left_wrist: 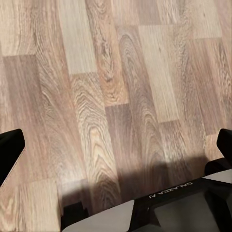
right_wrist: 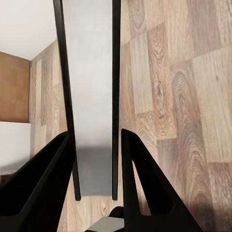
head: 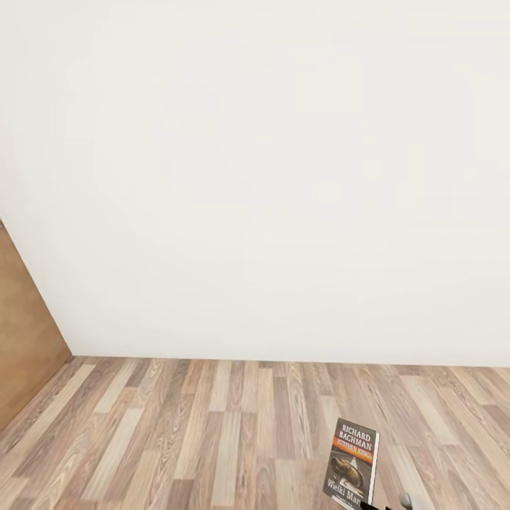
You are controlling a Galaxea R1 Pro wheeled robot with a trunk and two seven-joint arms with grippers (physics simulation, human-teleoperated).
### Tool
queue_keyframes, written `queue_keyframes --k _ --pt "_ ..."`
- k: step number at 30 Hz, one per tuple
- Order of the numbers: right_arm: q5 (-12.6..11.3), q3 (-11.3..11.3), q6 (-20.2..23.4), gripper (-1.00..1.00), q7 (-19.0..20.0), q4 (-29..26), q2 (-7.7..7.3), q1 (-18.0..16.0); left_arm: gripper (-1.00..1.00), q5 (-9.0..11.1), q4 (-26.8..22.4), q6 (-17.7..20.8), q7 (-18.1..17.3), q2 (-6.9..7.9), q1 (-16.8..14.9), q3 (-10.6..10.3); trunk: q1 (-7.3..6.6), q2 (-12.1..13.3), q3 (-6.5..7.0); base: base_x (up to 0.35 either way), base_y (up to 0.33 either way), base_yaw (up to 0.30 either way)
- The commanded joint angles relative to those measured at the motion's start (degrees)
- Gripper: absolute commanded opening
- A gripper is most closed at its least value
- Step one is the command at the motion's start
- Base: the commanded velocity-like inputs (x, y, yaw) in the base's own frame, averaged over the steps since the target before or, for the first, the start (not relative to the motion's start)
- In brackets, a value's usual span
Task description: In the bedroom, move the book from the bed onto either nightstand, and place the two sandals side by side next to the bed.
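Note:
The book (head: 352,464) stands upright at the bottom right of the head view, above the wood-plank floor (head: 212,425). Its dark cover shows "RICHARD BACHMAN" in white, an orange band and a yellowish picture. In the right wrist view the book (right_wrist: 92,96) appears edge-on, grey pages between dark covers, and my right gripper (right_wrist: 95,135) is shut on it with a black finger on each side. My left gripper (left_wrist: 116,147) hangs over bare floor, open, its fingers far apart and nothing between them. The bed, the nightstands and the sandals are out of view.
A plain white wall (head: 269,177) rises straight ahead where the floor ends. A brown wooden panel (head: 21,333) stands at the left edge. Part of my own base (left_wrist: 183,208) with its lettering lies below the left gripper.

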Motion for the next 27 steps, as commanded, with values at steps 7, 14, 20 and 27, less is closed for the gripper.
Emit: queue_keyframes --k 7,14,20,27 --pt "-0.40 -0.19 0.59 -1.00 0.16 -0.04 -0.01 -0.04 1.00 -0.61 0.04 -0.22 -0.13 -0.03 -0.04 0.49 0.04 -0.04 -0.07 0.327 0.000 0.000" --pt "-0.39 -0.19 0.58 -1.00 0.16 -0.04 -0.01 -0.04 1.00 -0.63 0.03 -0.22 -0.13 -0.16 -0.04 0.49 0.04 -0.04 -0.07 0.327 0.000 0.000" --pt "-0.39 -0.19 0.56 -1.00 0.15 -0.04 -0.01 -0.04 1.00 -0.63 0.03 -0.22 -0.13 -0.16 -0.04 0.49 0.04 -0.04 -0.07 0.327 0.000 0.000" --pt "-0.39 -0.19 0.56 -1.00 0.15 -0.04 -0.01 -0.04 1.00 -0.63 0.03 -0.22 -0.13 -0.16 -0.04 0.49 0.04 -0.04 -0.07 0.327 0.000 0.000"
